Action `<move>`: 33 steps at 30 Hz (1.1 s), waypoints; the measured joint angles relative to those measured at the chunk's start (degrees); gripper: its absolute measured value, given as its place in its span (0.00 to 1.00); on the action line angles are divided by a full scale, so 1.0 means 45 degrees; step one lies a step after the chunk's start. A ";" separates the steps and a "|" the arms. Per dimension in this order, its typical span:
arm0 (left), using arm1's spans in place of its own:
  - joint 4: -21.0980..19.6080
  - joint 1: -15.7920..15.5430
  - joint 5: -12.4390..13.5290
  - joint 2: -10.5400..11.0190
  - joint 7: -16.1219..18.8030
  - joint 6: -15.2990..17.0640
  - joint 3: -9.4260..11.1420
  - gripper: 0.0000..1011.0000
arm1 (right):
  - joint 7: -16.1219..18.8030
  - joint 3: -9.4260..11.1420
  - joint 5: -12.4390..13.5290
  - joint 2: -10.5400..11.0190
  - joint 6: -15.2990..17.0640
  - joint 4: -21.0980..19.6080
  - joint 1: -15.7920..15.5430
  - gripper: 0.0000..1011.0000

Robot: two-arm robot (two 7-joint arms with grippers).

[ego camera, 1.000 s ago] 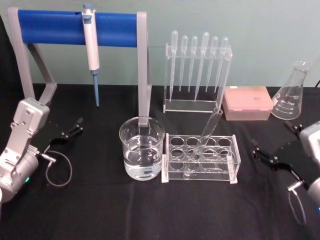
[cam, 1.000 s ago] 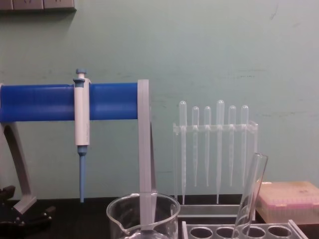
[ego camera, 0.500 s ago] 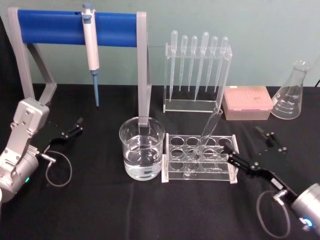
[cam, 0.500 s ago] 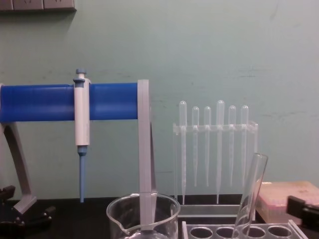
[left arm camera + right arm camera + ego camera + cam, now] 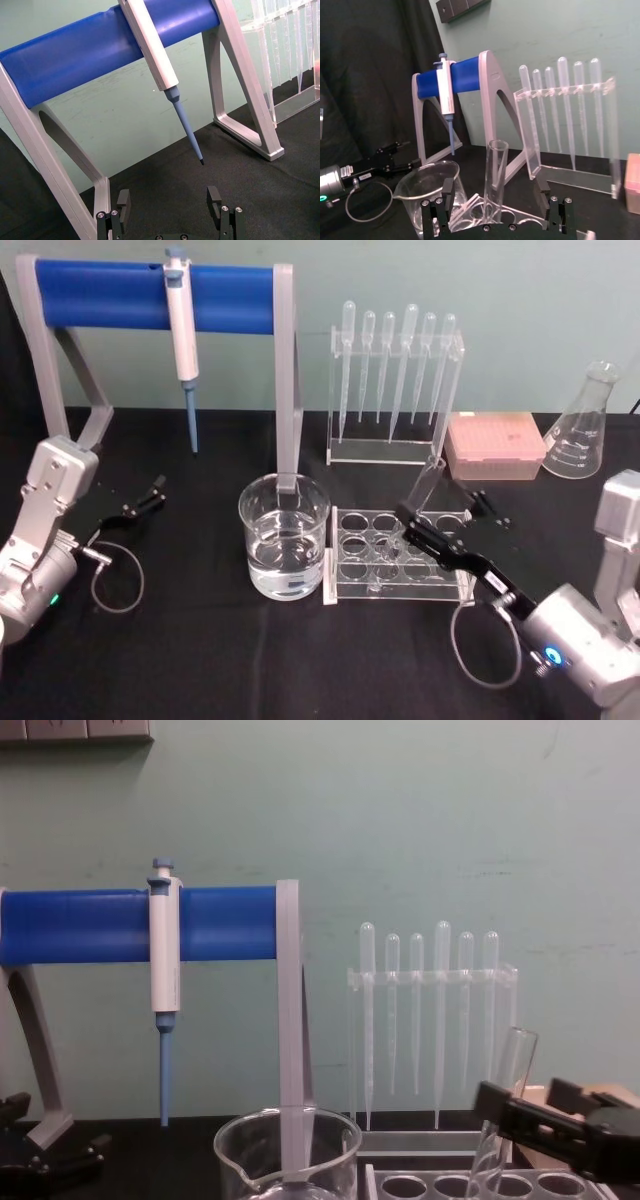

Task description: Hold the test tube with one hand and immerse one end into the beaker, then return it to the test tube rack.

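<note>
step in hand: grasp of the test tube (image 5: 422, 490), not yet made. tube leans in the rack (image 5: 465, 562). right gripper (image 5: 440, 512): fingers (image 5: 447, 195) spread, nothing held. method, as judged: centre the gap on the glass above the rack top, match the tube's tilt, close gently, lift along its axis. tube position: within the gap between the fingers, perhaps just ahead of the tips; contact cannot be told. beaker (image 5: 283, 540): beyond the left-side finger. left gripper (image 5: 140, 502): parked at the desk's (image 5: 200, 660) left side, fingers spread.
</note>
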 joint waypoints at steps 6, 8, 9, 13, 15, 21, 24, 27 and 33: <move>0.0000 0.0000 0.0001 0.0000 0.0000 0.0000 0.0000 0.99 | 0.0126 -0.0076 -0.0020 -0.0598 0.0530 0.0656 0.0698 0.99; 0.0000 0.0000 0.0001 0.0001 0.0000 0.0000 0.0000 0.99 | 0.0123 -0.0075 -0.0051 -0.0713 0.0582 0.0780 0.0803 0.99; 0.0000 0.0000 0.0000 0.0000 0.0000 0.0000 0.0000 0.99 | 0.0123 -0.0071 -0.0062 -0.0781 0.0604 0.0846 0.0859 0.97; 0.0000 0.0000 0.0001 -0.0001 0.0000 0.0000 0.0000 0.99 | 0.0160 -0.0019 -0.0080 -0.1053 0.0704 0.1129 0.1054 0.92; 0.0000 0.0000 0.0000 0.0000 0.0000 0.0000 0.0000 0.99 | 0.0207 0.0004 -0.0115 -0.1165 0.0777 0.1198 0.1115 0.86; 0.0000 0.0000 0.0000 0.0000 0.0000 0.0001 0.0000 0.99 | 0.0314 0.0089 -0.0240 -0.1351 0.0938 0.1150 0.1133 0.68; 0.0000 0.0000 0.0001 0.0000 0.0000 0.0000 0.0000 0.99 | 0.0376 0.0147 -0.0308 -0.1437 0.0988 0.1154 0.1128 0.59; 0.0000 0.0000 0.0000 -0.0001 0.0000 0.0000 0.0000 0.99 | 0.0395 0.0224 -0.0378 -0.1523 0.1043 0.1158 0.1088 0.50; 0.0000 0.0000 0.0000 0.0000 0.0000 0.0001 0.0000 0.99 | 0.0386 0.0451 -0.0503 -0.1608 0.1144 0.0927 0.0854 0.30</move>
